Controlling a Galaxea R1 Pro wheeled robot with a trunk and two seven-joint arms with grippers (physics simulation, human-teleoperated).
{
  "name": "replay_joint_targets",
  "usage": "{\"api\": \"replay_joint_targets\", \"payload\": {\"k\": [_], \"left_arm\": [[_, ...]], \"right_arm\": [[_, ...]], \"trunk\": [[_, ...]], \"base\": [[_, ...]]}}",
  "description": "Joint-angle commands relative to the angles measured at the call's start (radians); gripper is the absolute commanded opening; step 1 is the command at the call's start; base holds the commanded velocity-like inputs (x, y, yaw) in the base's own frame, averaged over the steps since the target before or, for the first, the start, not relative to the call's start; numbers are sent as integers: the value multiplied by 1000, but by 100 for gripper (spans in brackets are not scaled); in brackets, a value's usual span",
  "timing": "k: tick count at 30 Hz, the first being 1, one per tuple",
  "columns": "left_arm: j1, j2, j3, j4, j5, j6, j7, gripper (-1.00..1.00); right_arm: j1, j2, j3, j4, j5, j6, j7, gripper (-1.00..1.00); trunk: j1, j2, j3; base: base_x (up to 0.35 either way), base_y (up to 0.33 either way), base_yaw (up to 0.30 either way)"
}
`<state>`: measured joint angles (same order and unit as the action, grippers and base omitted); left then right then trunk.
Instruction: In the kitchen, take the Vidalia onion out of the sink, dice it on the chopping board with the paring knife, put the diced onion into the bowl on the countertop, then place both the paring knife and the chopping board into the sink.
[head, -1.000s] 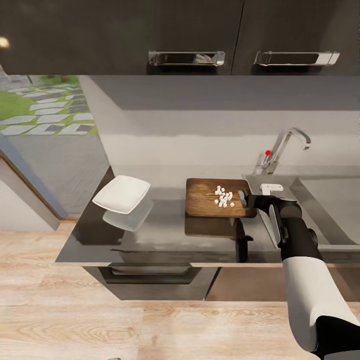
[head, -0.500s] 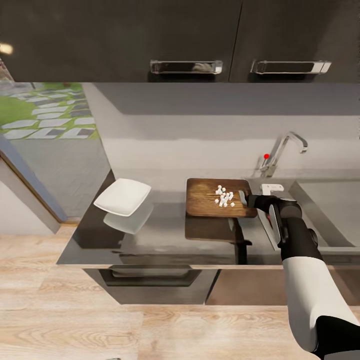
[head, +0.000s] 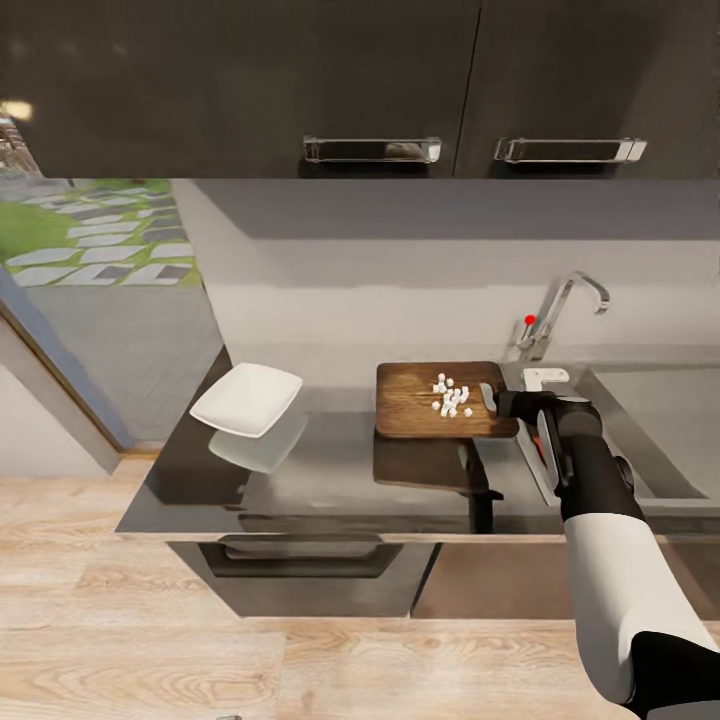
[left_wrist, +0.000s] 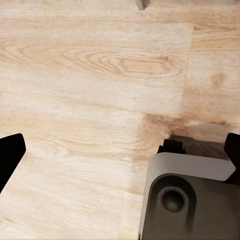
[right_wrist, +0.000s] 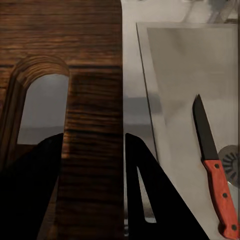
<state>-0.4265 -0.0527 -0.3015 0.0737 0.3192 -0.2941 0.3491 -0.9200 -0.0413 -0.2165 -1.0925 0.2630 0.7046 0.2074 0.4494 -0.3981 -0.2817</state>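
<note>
Right claw (head: 492, 398) clamped on the handle end of the chopping board (head: 440, 398), which is held up above the grey surface (head: 330, 480) with white diced onion (head: 450, 396) on it. Paring knife (right_wrist: 215, 167) lying in the sink (right_wrist: 175, 75) near the drain; white bowl (head: 246, 398) well apart near the surface's far left end. Left claw (left_wrist: 120, 155) spread apart above wooden floor (left_wrist: 95, 75).

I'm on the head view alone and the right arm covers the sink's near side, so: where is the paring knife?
Observer: The paring knife lies in the sink, handle beside the drain.
Operator: Does the right end effector hold the board?
Observer: Its fingers press both sides of the chopping board at its slotted end.
Operator: And the left?
Observer: The left end effector is open, above wooden floor.
</note>
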Motion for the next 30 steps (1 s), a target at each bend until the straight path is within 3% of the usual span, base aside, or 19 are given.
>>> {"api": "replay_joint_targets", "payload": {"k": [1, 18, 30], "left_arm": [[-2, -1, -8, 5, 8, -7, 0, 100], [-2, -1, -8, 5, 8, -7, 0, 100], [-2, -1, -8, 5, 8, -7, 0, 100]], "right_arm": [[-1, 0, -1, -1, 11, 4, 9, -100], [-1, 0, -1, -1, 12, 4, 9, -100], [0, 0, -1, -1, 12, 4, 9, -100]], "trunk": [[1, -2, 0], [1, -2, 26], [1, -2, 45]], "base": [[0, 0, 0], [0, 3, 0], [0, 242, 0]]}}
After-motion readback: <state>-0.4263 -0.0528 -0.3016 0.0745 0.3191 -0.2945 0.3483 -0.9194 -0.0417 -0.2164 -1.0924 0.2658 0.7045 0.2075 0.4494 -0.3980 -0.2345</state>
